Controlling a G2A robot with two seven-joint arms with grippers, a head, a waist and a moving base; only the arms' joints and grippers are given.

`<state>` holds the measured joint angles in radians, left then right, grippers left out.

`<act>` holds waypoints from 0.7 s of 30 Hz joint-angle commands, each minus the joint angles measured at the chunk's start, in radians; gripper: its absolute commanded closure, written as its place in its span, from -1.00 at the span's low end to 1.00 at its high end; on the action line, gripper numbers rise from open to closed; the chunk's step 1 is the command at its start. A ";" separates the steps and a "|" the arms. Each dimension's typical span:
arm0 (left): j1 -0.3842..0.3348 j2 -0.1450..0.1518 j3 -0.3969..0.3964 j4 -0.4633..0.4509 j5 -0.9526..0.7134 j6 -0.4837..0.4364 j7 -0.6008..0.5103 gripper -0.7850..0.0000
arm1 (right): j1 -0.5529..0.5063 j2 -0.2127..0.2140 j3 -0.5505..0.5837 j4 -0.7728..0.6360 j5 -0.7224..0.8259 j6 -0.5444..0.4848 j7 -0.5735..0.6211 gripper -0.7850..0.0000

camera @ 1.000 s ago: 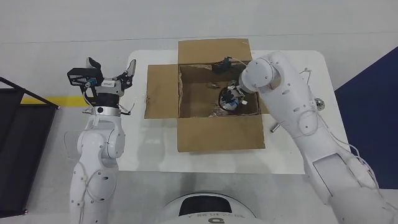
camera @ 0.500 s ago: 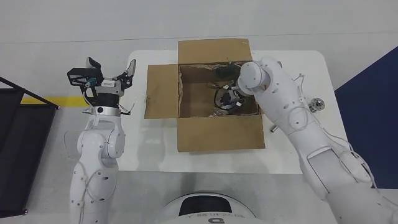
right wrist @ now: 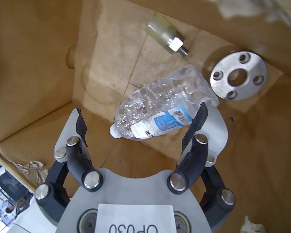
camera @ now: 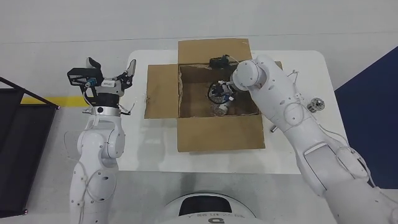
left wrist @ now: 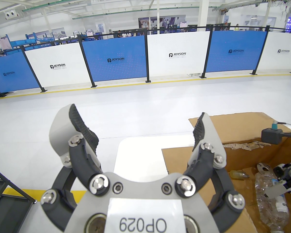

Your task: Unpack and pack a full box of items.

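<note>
A: Where is the bottle (right wrist: 157, 98)?
B: On the box (right wrist: 38, 37) floor, just ahead of the right gripper (right wrist: 140, 112), whose jaws are spread and empty (1 pad (right wrist: 196, 122) beside its label).
A: How will it handle?
B: Probably light, crumpled, springy; grip across the labelled middle.

White table (camera: 152, 152) — black rack (camera: 22, 138) nearby

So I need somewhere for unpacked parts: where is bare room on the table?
Bare table runs between the left flap and its left edge, and along the near edge before the front flap. Inside the box, the floor by the left wall is bare; the middle is crowded with the crushed bottle, flange, threaded fitting and the right hand.
</note>
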<state>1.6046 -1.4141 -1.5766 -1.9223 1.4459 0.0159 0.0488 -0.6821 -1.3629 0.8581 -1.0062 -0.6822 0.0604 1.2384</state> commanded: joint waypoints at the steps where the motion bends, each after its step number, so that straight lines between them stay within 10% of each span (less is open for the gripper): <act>1: 0.000 0.000 0.000 0.000 0.000 0.000 0.000 -1.00 | -0.004 0.001 0.000 0.003 -0.010 0.028 0.013 -1.00; 13: 0.000 0.000 0.000 0.000 0.000 0.000 0.000 -1.00 | 0.008 -0.038 -0.086 0.106 -0.027 0.093 -0.022 -1.00; 16: 0.000 0.000 0.000 0.000 0.000 0.000 0.000 -1.00 | 0.017 -0.053 -0.116 0.132 -0.038 0.108 -0.029 -0.62; 18: 0.000 0.000 0.000 0.000 0.000 0.000 0.000 -1.00 | 0.028 -0.062 -0.129 0.153 -0.039 0.110 -0.032 0.00; 21: 0.000 0.000 0.000 0.000 0.000 0.000 0.000 -1.00 | 0.043 -0.073 -0.137 0.186 -0.029 0.100 -0.042 0.18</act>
<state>1.6046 -1.4141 -1.5766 -1.9223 1.4459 0.0159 0.0488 -0.6444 -1.4333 0.7222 -0.8306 -0.7139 0.1645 1.1993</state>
